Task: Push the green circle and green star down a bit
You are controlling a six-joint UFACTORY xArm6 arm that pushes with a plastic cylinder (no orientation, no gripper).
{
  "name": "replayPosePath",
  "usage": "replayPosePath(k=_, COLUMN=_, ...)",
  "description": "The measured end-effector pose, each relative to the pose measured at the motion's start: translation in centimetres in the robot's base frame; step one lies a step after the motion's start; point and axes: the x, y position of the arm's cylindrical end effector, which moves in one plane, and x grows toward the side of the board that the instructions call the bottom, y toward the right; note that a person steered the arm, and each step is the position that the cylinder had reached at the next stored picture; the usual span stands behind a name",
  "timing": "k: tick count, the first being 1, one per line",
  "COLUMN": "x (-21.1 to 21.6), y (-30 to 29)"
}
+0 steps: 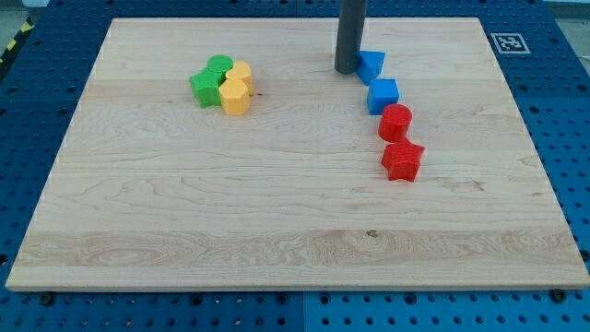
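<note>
I carry no gripper, so my tip [348, 71] rests beside the upper blue block [371, 65] near the wooden counter [277, 231]'s top edge, the push unstarted: next I must get above the green circle block [218, 66] and green star block [205, 87] toward the top-left corner.

The tool's tip [348, 71] rests just left of a blue block [371, 65]. Below that, a blue cube [383, 95], red cylinder [395, 122] and red star [403, 160] wall off its right. Leftward the table [277, 212] lies bare up to the yellow blocks [238, 88] flanking the green circle [218, 66] and green star [205, 88].
</note>
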Motion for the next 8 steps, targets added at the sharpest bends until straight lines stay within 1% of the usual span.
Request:
replayPosePath(k=4, x=-0.4, y=0.5)
replayPosePath(k=5, x=-1.7, y=-2.4)
replayPosePath(k=8, x=-1.3, y=-3.2)
